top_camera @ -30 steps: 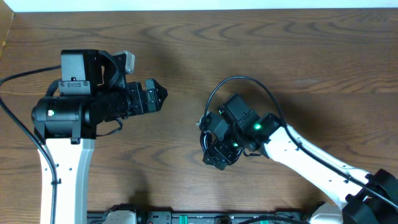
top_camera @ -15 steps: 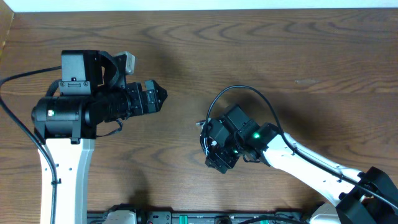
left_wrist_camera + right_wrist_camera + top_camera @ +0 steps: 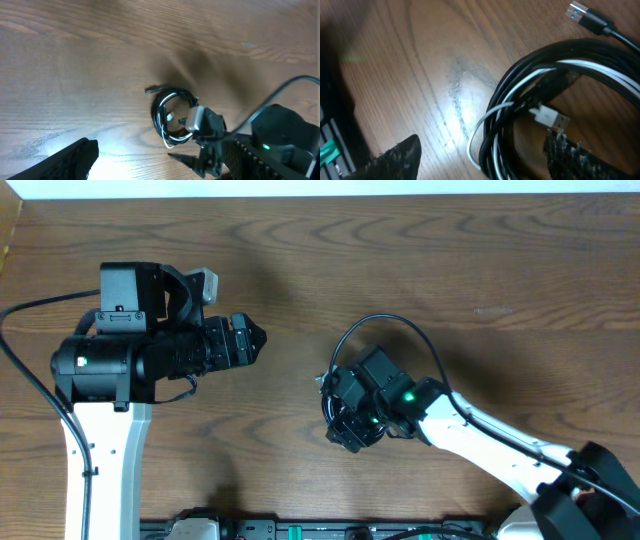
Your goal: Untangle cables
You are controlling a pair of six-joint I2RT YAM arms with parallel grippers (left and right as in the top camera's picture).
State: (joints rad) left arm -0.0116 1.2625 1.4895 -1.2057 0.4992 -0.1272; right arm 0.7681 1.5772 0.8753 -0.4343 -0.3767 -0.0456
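Straddles the coiled cables (image 3: 500,130) with right gripper (image 3: 482,142) jaws spread, toward the table's front edge; left gripper (image 3: 255,337) well apart, jaws open.

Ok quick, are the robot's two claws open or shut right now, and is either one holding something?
Left gripper: open, holding nothing, away from the cables.
Right gripper: open, right over the cables, gripping nothing.

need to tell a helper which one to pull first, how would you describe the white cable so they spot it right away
On the wooden table, go to the right arm's open claw, which sits over a small coil of cables. Most cords there are black; the white cable is the only pale strand, ending in a white plug with a silver tip inside the loop.
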